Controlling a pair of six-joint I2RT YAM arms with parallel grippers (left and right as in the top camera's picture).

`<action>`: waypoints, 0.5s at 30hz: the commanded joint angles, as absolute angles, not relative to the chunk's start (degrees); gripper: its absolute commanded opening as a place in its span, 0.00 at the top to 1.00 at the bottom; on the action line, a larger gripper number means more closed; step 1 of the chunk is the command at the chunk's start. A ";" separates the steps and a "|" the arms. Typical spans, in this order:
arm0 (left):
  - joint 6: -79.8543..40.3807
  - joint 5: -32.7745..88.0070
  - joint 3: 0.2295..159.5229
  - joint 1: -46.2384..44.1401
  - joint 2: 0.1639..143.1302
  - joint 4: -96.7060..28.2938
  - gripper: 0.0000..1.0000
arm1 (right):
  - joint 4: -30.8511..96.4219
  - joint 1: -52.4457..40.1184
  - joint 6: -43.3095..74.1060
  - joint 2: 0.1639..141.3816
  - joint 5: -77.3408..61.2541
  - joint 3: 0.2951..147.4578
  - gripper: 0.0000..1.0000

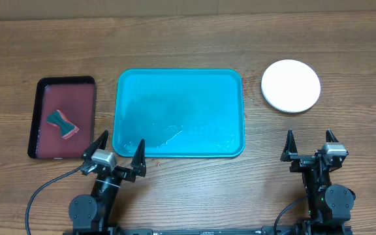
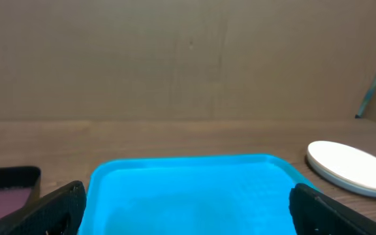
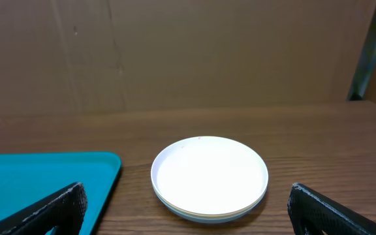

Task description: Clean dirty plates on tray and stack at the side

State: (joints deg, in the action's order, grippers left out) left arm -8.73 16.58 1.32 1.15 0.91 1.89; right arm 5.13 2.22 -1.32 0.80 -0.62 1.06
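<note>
The teal tray (image 1: 178, 108) lies at the table's middle with no plates on it, only faint wet streaks. The plates (image 1: 291, 85) sit stacked on the wood to its right, white one on top. In the right wrist view the plates (image 3: 209, 173) show a pale bluish edge under the white one. My left gripper (image 1: 121, 140) stands open at the tray's near-left edge, and the tray (image 2: 188, 183) fills the gap between its fingers. My right gripper (image 1: 309, 136) is open over bare wood, nearer than the stack, holding nothing.
A dark red, black-rimmed tray (image 1: 44, 98) lies left of the teal one and holds a teal-and-red sponge (image 1: 62, 124). A brown cardboard wall (image 3: 188, 52) closes off the far side of the table.
</note>
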 commanded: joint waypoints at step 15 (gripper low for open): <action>-7.68 8.29 0.27 3.09 0.16 -3.90 0.01 | 4.82 2.37 -1.54 0.16 -0.25 0.45 0.00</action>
State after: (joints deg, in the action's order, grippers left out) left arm -8.73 9.96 0.51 2.74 0.84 -3.51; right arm 5.15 2.22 -1.32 0.80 -0.62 1.06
